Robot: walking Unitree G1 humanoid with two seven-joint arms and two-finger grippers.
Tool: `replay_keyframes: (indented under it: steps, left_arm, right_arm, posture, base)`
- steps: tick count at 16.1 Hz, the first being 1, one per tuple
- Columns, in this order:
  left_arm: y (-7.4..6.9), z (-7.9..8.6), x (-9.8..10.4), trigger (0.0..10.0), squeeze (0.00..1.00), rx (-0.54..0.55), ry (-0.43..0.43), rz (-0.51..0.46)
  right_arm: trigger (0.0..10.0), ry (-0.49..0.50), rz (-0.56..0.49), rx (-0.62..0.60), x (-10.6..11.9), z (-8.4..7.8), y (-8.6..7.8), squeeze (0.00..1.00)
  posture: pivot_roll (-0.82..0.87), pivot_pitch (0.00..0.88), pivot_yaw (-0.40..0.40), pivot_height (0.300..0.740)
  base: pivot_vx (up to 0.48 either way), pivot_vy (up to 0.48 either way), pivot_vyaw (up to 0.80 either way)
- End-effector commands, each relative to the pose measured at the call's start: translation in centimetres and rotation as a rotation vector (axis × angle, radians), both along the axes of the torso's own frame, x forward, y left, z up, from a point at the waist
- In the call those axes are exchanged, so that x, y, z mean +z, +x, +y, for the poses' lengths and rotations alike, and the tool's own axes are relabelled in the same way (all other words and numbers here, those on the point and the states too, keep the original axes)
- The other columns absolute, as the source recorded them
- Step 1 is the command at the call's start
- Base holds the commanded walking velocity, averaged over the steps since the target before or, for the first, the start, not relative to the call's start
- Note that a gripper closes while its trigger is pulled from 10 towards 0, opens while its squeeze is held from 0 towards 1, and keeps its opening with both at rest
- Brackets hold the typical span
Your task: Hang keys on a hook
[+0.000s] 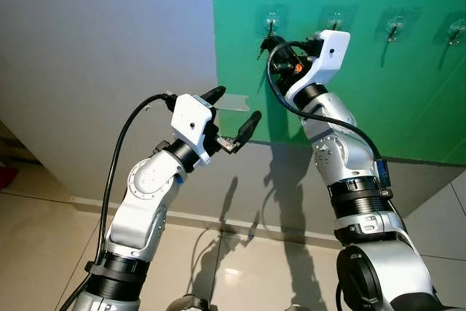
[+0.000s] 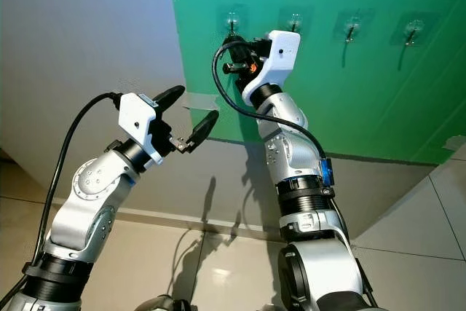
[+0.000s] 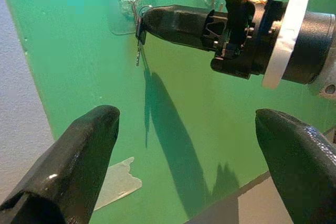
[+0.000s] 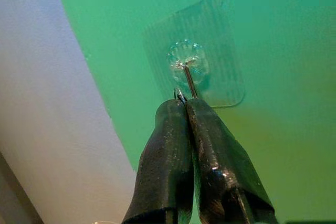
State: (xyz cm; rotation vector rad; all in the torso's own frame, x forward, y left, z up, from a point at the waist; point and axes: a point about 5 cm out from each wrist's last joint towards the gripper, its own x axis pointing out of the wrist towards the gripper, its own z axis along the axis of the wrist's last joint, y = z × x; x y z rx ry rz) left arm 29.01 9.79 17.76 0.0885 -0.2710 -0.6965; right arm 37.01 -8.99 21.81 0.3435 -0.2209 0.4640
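Four clear adhesive hooks in a row on smooth green wall (image 1: 349,92). Right gripper (image 4: 185,104) raised to leftmost hook (image 4: 187,72), glossy black fingers pinched on thin key ring (image 4: 178,95); small key (image 3: 138,51) dangling beneath, mostly hidden. Left gripper (image 1: 233,114) lower, spread wide, empty. Tape scrap (image 3: 118,182) beside green edge.

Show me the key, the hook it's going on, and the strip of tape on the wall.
key (image 3: 138,51), left wrist view, its hanging blade.
hook (image 4: 188,78), right wrist view, its metal stem.
strip of tape (image 1: 234,101), left eye view, its middle.
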Motion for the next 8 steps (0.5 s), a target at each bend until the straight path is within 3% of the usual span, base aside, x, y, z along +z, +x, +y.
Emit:
replay_keyframes:
  steps: [1, 8]
  left_arm:
    - [-0.2, -0.2, 0.9, 10.0, 0.00, -0.020, 0.004, -0.039]
    - [0.0, 0.3, 0.8, 10.0, 0.00, 0.011, 0.029, -0.039]
  right_arm:
    - [10.0, 0.003, 0.012, 0.001, 0.3, 0.1, 0.2, 0.00]
    - [10.0, -0.015, 0.118, 0.032, -1.2, 0.4, 0.4, 0.00]
  posture:
    - [-0.10, 0.044, 0.031, 0.740]
    - [-0.09, 0.049, 0.028, 0.740]
  base:
    - [0.000, 0.000, 0.00]
    - [0.000, 0.000, 0.00]
